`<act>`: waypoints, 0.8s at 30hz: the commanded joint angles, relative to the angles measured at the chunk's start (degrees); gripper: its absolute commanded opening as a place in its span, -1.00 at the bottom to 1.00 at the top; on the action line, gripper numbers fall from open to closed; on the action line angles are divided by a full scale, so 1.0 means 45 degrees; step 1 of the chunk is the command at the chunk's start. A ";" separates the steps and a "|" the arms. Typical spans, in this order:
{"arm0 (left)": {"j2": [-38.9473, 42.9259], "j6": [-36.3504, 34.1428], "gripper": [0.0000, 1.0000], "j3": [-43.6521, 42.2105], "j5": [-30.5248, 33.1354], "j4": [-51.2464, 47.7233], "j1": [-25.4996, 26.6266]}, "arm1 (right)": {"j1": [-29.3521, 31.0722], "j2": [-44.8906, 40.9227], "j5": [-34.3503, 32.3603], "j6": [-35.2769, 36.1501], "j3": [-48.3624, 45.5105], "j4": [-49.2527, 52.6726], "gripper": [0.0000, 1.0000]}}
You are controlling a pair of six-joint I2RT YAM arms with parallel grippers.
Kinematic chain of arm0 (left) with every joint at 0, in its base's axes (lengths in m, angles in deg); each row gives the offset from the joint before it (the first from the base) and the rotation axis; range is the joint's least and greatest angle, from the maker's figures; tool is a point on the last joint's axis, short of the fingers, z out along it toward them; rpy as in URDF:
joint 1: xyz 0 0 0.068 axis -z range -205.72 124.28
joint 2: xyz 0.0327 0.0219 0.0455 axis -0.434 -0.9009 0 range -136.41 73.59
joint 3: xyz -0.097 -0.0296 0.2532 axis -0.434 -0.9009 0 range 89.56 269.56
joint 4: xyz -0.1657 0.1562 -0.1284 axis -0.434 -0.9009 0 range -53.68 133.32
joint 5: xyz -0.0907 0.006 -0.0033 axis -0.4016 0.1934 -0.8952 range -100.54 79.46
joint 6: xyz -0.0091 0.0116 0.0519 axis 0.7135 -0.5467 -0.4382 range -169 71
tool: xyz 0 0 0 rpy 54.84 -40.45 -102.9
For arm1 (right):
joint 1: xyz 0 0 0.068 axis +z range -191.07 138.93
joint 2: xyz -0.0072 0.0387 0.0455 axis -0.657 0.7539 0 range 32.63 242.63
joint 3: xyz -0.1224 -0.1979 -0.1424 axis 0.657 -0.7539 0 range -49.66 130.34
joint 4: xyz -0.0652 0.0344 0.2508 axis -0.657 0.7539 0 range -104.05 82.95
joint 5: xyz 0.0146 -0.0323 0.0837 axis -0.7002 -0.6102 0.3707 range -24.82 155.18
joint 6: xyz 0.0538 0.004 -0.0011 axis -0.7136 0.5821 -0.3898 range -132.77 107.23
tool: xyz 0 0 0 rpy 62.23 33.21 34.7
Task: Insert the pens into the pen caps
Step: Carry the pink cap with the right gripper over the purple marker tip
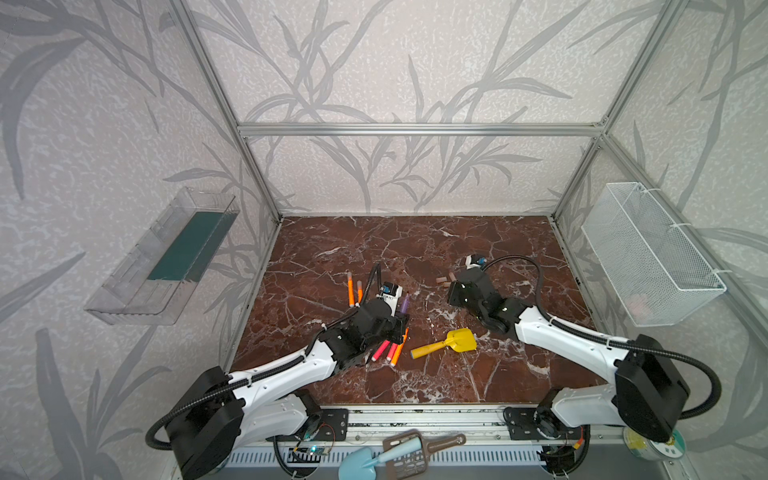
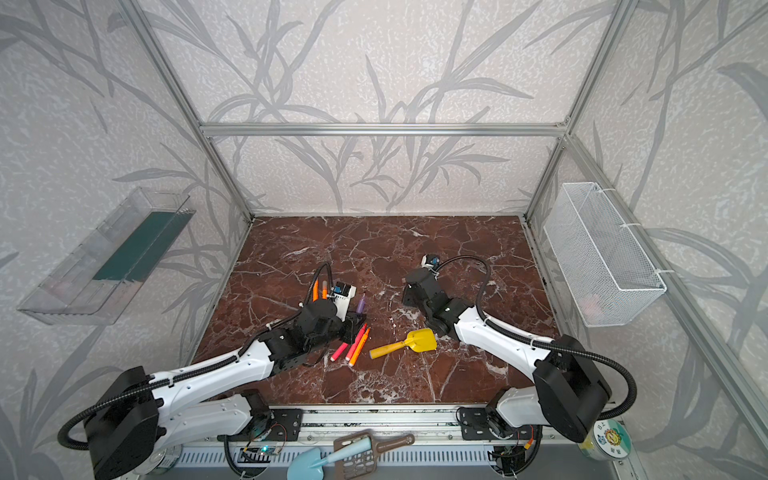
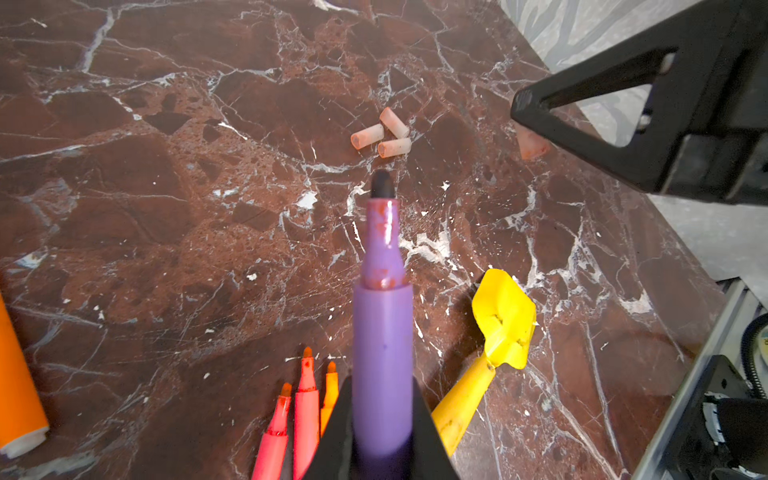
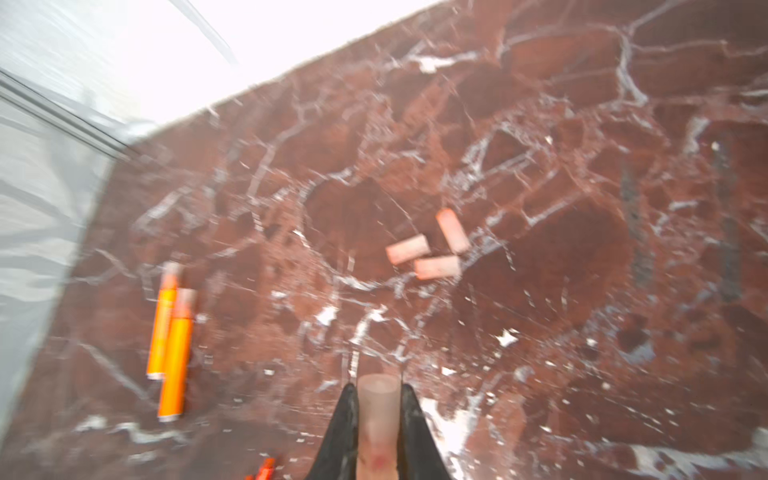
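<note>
Directions are given from the centre of the surface (image 1: 415,245), with 12 o'clock toward the back wall.

1. The left end effector (image 3: 382,415) is clamped on the purple pen (image 3: 382,332). The pen's dark tip is bare and points toward the loose caps.
2. The right end effector (image 4: 378,390) is closed narrowly on one pen cap (image 4: 377,436), above the surface at 2 o'clock.
3. Three loose pen caps (image 1: 442,281) lie clustered at 1 o'clock, touching or nearly so.
4. Two orange pens (image 1: 351,291) lie side by side at 9 o'clock. Each has a pale tube over one end.
5. Two pinkish-red pens (image 1: 380,351) and one orange pen (image 1: 399,349) lie uncapped at 7 o'clock.
6. A yellow shovel (image 1: 446,343) lies at 5 o'clock.
7. The clear bin (image 1: 124,299) on the left wall holds a dark green panel (image 1: 191,245).
8. The white mesh basket (image 1: 648,249) on the right wall shows a faint pinkish item at its near end. The item cannot be identified.
</note>
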 commanded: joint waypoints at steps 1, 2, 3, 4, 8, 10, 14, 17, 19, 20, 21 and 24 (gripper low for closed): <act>0.0358 0.0261 -1.00 -0.0205 -0.0463 0.0372 -0.0021 | 0.0066 -0.0675 0.0616 -0.0409 -0.0512 -0.1426 -0.79; 0.0399 0.0310 -1.00 -0.0251 -0.0584 0.0487 -0.0018 | 0.0066 -0.0863 0.0781 -0.0532 -0.0726 -0.1898 -0.79; 0.0410 0.0360 -1.00 -0.0278 -0.0682 0.0604 -0.0019 | 0.0076 -0.1017 0.0924 -0.0626 -0.0915 -0.2308 -0.79; 0.0417 0.0426 -1.00 -0.0316 -0.0851 0.0780 -0.0020 | 0.0067 -0.1177 0.1099 -0.0739 -0.1118 -0.2763 -0.79; 0.0145 0.0749 -1.00 -0.0482 -0.1716 0.1719 -0.0020 | 0.0066 -0.1348 0.1798 -0.1364 -0.1665 -0.4278 -0.79; -0.0040 0.0934 -1.00 -0.0561 -0.2127 0.2264 -0.0019 | 0.0085 -0.1094 0.2270 -0.1716 -0.1791 -0.5051 -0.79; -0.0389 0.1264 -1.00 -0.0732 -0.2732 0.3275 -0.0020 | 0.0275 -0.0227 0.2815 -0.2042 -0.1551 -0.5901 -0.82; -0.0468 0.1378 -1.00 -0.0821 -0.2777 0.3546 -0.0018 | 0.0375 0.0307 0.2943 -0.2201 -0.1293 -0.6157 -0.84; -0.0488 0.1366 -1.00 -0.0821 -0.2757 0.3553 -0.0003 | 0.0435 0.0561 0.3146 -0.2324 -0.1244 -0.6470 -0.85; -0.0522 0.1373 -1.00 -0.0821 -0.2725 0.3548 -0.0019 | 0.0498 0.0671 0.3175 -0.2315 -0.1208 -0.6626 -0.85; -0.0544 0.1382 -1.00 -0.0821 -0.2723 0.3552 -0.0008 | 0.0531 0.0734 0.3147 -0.2300 -0.1168 -0.6665 -0.85; -0.0677 0.1437 -1.00 -0.0821 -0.2735 0.3698 -0.0007 | 0.0574 0.0805 0.3077 -0.2291 -0.1037 -0.6646 -0.85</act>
